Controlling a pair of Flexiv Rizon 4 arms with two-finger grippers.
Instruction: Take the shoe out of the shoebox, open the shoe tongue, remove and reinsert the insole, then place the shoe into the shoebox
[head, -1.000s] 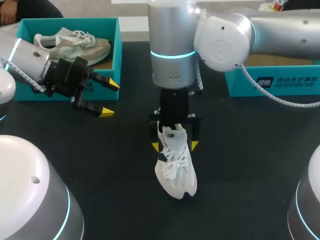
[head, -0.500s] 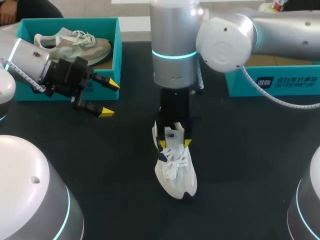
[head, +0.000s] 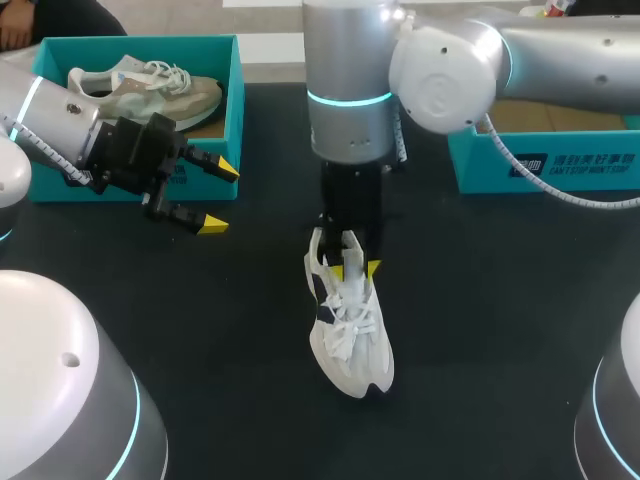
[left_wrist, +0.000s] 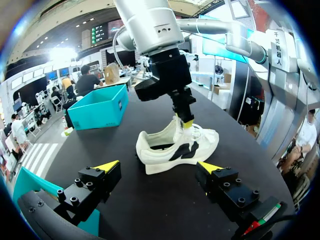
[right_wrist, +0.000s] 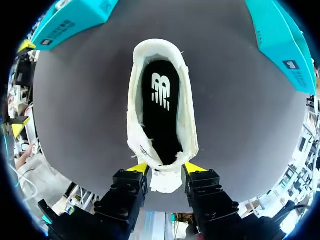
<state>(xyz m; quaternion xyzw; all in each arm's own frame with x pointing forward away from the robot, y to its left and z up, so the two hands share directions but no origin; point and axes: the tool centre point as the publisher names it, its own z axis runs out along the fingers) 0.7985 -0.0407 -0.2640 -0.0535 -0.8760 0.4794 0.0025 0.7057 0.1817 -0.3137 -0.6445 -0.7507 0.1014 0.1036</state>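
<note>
Head view: the white shoe (head: 350, 335) is standing on its sole on the black table (head: 500, 300), its long axis running from the heel at the far end to the toe pointing back toward the robot. The right gripper (head: 356, 270) is hanging straight over the shoe's throat, its fingers drawn narrow and pinching the tongue (right_wrist: 165, 180) from both sides. The dark insole (right_wrist: 161, 107) is lying exposed just beyond the grip, toward the heel. The left gripper (head: 220, 197) is hovering well off the shoe's left side, spread wide and holding nothing. The teal shoebox (head: 235, 100) is sitting beyond it, farther still from the shoe. The right arm is plainly the nearer. The tongue is likely needing a pull along the shoe's length, toward the heel.
</note>
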